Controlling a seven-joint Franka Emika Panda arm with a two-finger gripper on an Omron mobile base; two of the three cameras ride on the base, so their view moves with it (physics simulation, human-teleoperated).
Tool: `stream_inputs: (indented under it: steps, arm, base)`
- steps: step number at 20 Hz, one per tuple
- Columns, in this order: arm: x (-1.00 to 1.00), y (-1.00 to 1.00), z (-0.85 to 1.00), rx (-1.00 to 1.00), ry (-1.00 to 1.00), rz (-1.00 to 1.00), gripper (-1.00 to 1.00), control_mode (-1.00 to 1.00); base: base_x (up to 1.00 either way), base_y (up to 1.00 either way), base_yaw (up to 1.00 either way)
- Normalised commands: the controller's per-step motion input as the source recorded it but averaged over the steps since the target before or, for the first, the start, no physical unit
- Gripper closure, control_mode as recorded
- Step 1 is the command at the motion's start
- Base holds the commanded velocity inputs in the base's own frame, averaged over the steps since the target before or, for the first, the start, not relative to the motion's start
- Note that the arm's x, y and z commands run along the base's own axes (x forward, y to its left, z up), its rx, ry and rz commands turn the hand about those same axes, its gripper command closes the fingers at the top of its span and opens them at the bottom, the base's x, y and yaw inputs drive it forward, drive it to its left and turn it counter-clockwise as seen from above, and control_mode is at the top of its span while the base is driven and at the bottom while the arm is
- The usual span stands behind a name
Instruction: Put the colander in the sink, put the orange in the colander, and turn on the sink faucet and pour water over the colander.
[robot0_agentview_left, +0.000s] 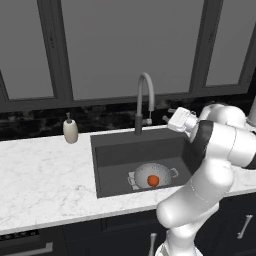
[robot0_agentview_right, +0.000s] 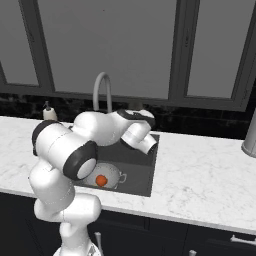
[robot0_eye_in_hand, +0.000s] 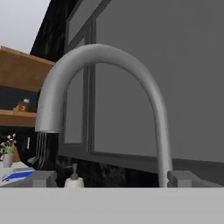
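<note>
Orange already sits in the colander at six o'clock in the sink. My claw, fingers apart and empty, hovers at three o'clock of the sink faucet. I judge the lever comes next: nudge it gently, then swing the spout until the stream falls over the colander.

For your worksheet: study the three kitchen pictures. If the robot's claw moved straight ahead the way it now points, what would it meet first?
Most likely the sink faucet: the hand view looks straight at its arched spout and upright stem. The open claw sits just right of the stem. Depth is unclear, so it might slip past.
</note>
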Motion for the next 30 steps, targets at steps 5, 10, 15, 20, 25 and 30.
stream_inputs:
  steps: [5, 10, 15, 20, 25, 30]
  arm:
    - [0.23, 0.00, -0.13, 0.00, 0.00, 0.00, -1.00, -1.00]
    - [0.27, 0.00, -0.19, -0.03, 0.00, 0.00, -1.00, -1.00]
    - [0.33, 0.00, -0.14, -0.10, 0.00, 0.00, -1.00, -1.00]
    - [0.30, 0.00, -0.06, -0.14, 0.00, 0.00, -1.00, -1.00]
    - [0.31, 0.06, -0.04, -0.15, 0.01, 0.00, -1.00, -1.00]
    - [0.30, 0.17, -0.14, -0.07, 0.01, 0.00, -1.00, -1.00]
  base:
    - [0.00, 0.00, 0.00]
    - [0.00, 0.00, 0.00]
    - [0.00, 0.00, 0.00]
    - [0.00, 0.00, 0.00]
    - [0.00, 0.00, 0.00]
    - [0.00, 0.00, 0.00]
